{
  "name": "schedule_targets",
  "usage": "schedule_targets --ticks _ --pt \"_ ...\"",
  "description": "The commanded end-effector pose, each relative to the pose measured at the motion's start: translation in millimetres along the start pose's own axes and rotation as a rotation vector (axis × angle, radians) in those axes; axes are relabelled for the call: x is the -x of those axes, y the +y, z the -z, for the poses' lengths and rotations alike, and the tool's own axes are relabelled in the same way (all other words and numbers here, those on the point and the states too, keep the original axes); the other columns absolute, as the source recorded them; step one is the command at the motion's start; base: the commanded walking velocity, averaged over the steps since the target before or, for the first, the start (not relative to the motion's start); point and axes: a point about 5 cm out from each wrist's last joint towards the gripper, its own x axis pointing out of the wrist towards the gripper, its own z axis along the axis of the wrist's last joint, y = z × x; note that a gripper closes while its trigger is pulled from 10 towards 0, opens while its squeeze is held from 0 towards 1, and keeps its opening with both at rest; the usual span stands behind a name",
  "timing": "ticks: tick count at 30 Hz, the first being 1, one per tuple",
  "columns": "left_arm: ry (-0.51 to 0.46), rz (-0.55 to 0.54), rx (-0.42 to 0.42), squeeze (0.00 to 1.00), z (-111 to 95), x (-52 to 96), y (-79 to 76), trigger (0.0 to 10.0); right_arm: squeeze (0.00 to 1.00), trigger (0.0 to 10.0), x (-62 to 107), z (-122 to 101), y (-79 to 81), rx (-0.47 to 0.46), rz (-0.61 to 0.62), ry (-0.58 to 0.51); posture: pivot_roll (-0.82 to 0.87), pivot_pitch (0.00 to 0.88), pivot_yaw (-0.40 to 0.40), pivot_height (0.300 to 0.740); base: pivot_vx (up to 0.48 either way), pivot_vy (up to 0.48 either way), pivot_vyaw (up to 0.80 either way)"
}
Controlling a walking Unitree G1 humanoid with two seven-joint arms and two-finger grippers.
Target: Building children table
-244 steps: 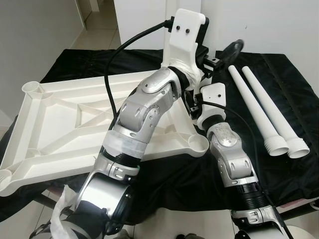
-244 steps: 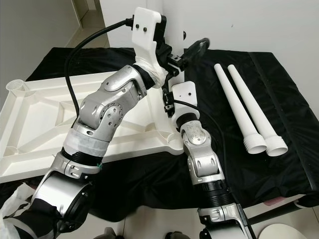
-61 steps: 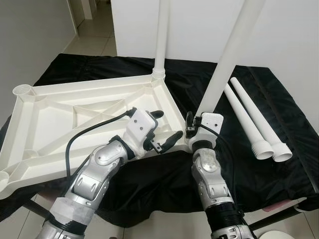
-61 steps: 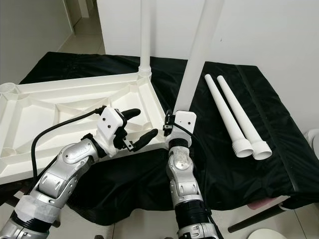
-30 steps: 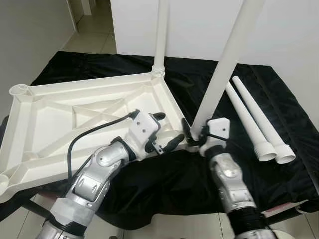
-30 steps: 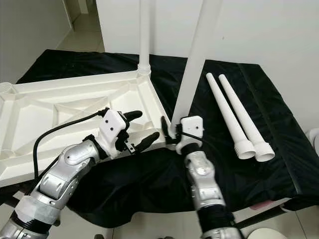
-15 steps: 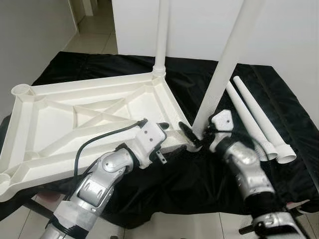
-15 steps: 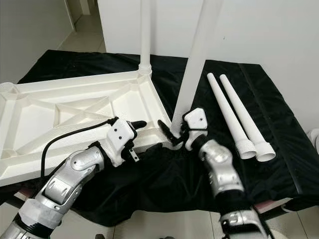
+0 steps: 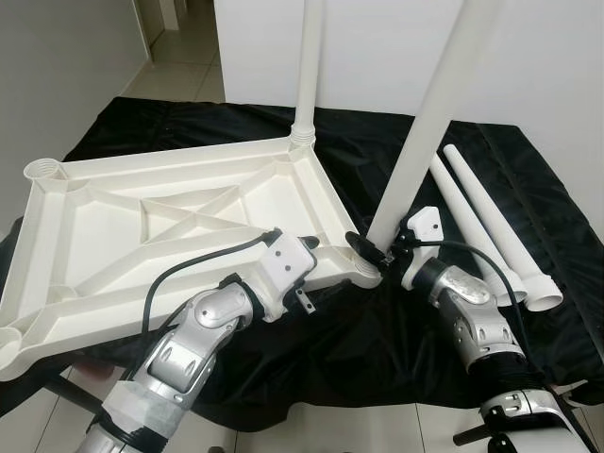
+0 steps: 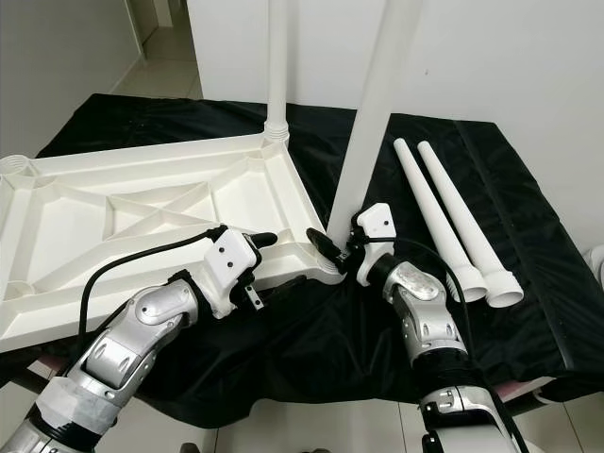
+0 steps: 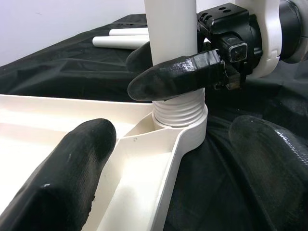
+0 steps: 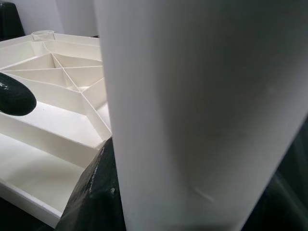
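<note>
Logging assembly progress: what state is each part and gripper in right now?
Tabletop: upside down on the black cloth.
Far leg: upright in its corner socket.
Near leg: standing in the near corner socket, leaning slightly.
Two spare legs: lying side by side on the cloth, unfitted.
Right gripper: shut on near leg's base.
Left gripper: open, at the tabletop's rim.
</note>
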Motion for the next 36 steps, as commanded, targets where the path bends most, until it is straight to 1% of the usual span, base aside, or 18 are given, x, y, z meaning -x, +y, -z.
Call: schedule_targets --ticks 1,2,8,9,12,13,15,18,20,22,25,28,30,31,32,34,35,36 --pt "0.003 0.045 -0.007 0.00 -2 -0.8 -4.0 10.0 0.00 0.0 2.7 7 -1.7 -0.037 0.006 0.029 0.00 0.065 -0.002 0.740 0.000 0.000 0.00" --pt "0.002 0.045 -0.009 0.00 -2 -0.7 -3.9 10.0 0.00 0.0 4.2 9 -1.9 -0.057 0.014 0.033 0.00 0.066 0.000 0.740 0.000 0.000 0.00" --pt "0.000 0.043 -0.014 0.00 -3 -0.3 -2.1 10.0 0.00 0.0 7.8 13 -4.3 -0.039 0.068 0.050 0.00 0.072 0.004 0.740 0.000 0.000 0.00" --pt "0.000 0.043 -0.014 0.00 -3 -0.5 -1.8 10.0 0.00 10.0 7.3 13 -4.5 -0.053 0.093 0.046 0.00 0.073 0.004 0.740 0.000 0.000 0.00" --pt "-0.005 0.042 -0.010 0.00 -4 -1.0 -2.1 10.0 0.00 10.0 5.0 12 -3.8 -0.074 0.158 0.029 -0.01 0.077 0.004 0.740 0.000 0.000 0.00" --pt "-0.005 0.042 -0.010 0.00 -4 -1.0 -2.1 10.0 0.00 10.0 5.0 12 -3.8 -0.074 0.158 0.029 -0.01 0.077 0.004 0.740 0.000 0.000 0.00" --pt "-0.006 0.044 -0.007 0.00 -4 -1.3 -3.5 10.0 0.00 10.0 2.9 14 -1.7 -0.056 0.224 0.047 -0.01 0.080 0.001 0.740 0.000 0.000 0.00" --pt "-0.007 0.045 -0.006 0.00 -4 -1.4 -4.0 10.0 0.00 10.0 2.2 14 -0.8 -0.051 0.245 0.051 -0.01 0.080 0.001 0.740 0.000 0.000 0.00" --pt "-0.007 0.045 -0.004 0.00 -4 -1.6 -4.6 10.0 0.00 10.0 1.7 14 1.1 -0.061 0.279 0.041 -0.01 0.081 -0.006 0.740 0.000 0.000 0.00" --pt "-0.010 0.040 -0.001 0.00 -4 -2.0 -4.9 10.0 0.00 10.0 0.2 17 8.0 -0.088 0.359 0.037 -0.01 0.081 -0.015 0.740 0.000 0.000 0.00" --pt "-0.011 0.038 0.000 0.00 -4 -2.1 -5.3 10.0 0.00 10.0 -0.2 18 10.7 -0.102 0.404 0.039 -0.01 0.081 -0.018 0.740 0.000 0.000 0.00" --pt "-0.012 0.033 0.001 0.00 -3 -2.1 -6.7 10.0 0.00 10.0 -0.7 24 17.3 -0.180 0.597 0.068 -0.01 0.077 -0.026 0.740 0.000 0.000 0.00" --pt "-0.012 0.033 0.001 0.00 -3 -2.1 -6.7 10.0 0.00 10.0 -0.7 24 17.3 -0.180 0.597 0.068 -0.01 0.077 -0.026 0.740 0.000 0.000 0.00" --pt "-0.013 0.032 0.001 0.00 -3 -2.1 -7.1 10.0 0.00 10.0 -0.5 25 20.3 -0.202 0.646 0.078 -0.01 0.076 -0.027 0.740 0.000 0.000 0.00" --pt "-0.013 0.032 0.001 0.00 -3 -2.1 -7.1 10.0 0.00 10.0 -0.5 25 20.3 -0.202 0.646 0.078 -0.01 0.076 -0.027 0.740 0.000 0.000 0.00" --pt "-0.015 0.031 0.002 0.00 -3 -1.9 -7.7 10.0 0.00 10.0 1.4 27 25.3 -0.217 0.731 0.094 -0.01 0.070 -0.031 0.740 0.000 0.000 0.00" --pt "-0.015 0.031 0.002 0.00 -3 -1.9 -7.7 10.0 0.00 10.0 1.4 27 25.3 -0.217 0.731 0.094 -0.01 0.070 -0.031 0.740 0.000 0.000 0.00" --pt "-0.016 0.030 0.002 0.00 -4 -2.0 -7.5 10.0 0.00 10.0 3.9 28 27.8 -0.205 0.808 0.112 -0.01 0.068 -0.033 0.740 0.000 0.000 0.00"
